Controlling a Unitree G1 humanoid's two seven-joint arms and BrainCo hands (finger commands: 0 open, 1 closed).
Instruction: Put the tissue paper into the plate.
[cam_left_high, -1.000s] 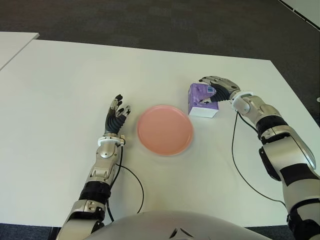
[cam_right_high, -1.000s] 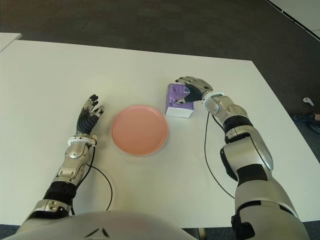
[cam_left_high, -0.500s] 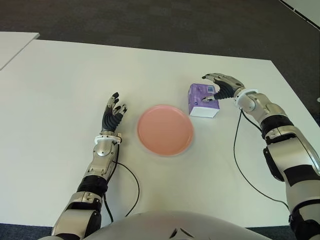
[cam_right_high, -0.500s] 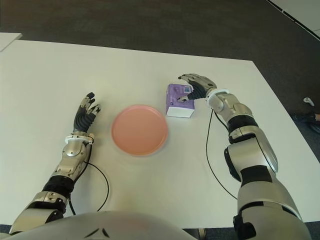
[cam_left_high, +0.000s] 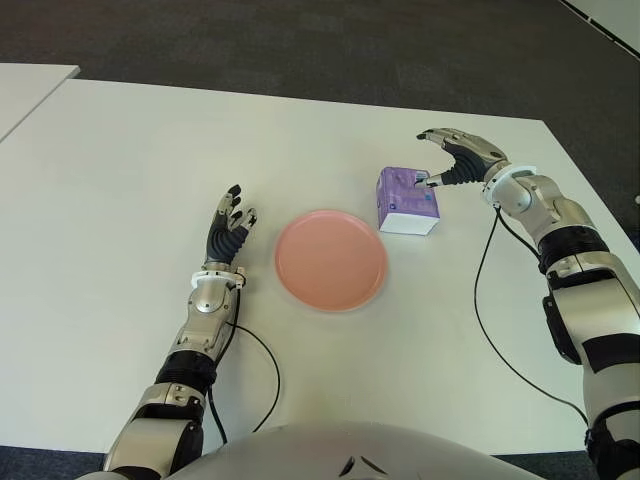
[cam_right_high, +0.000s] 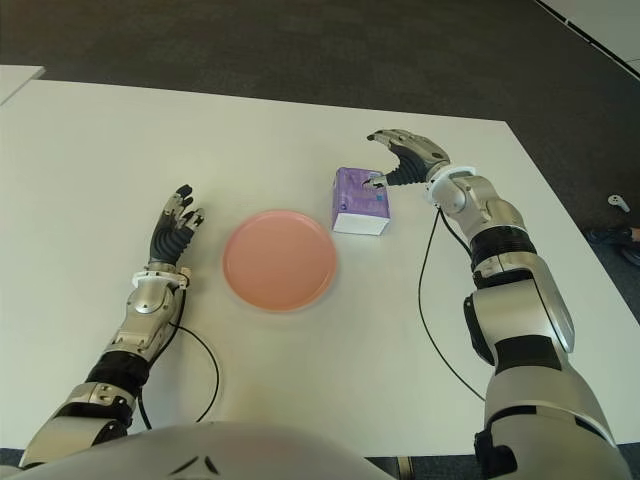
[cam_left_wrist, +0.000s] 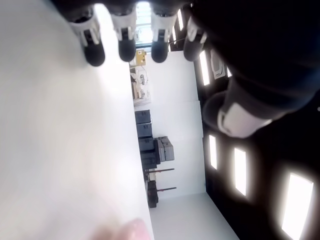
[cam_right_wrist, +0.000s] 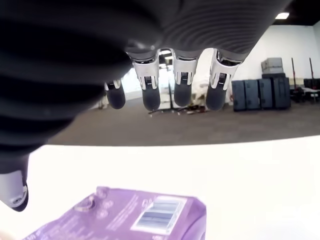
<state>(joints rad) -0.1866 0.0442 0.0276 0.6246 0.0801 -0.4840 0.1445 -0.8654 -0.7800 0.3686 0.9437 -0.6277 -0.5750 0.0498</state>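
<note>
White table (cam_left_high: 120, 180) fills the scene, its far edge meeting dark carpet (cam_left_high: 300, 40). Near its middle lies the round pink plate (cam_left_high: 330, 260), bare. Just beside the plate, on the side toward the table's right edge, stands the purple tissue paper (cam_left_high: 407, 200) pack, outside the plate. The right hand (cam_left_high: 458, 160) hovers at the pack's far right corner, fingers spread and arched, gripping nothing; its thumb tip is at the pack's top edge. The left hand (cam_left_high: 228, 235) shows just left of the plate, fingers extended, empty.
</note>
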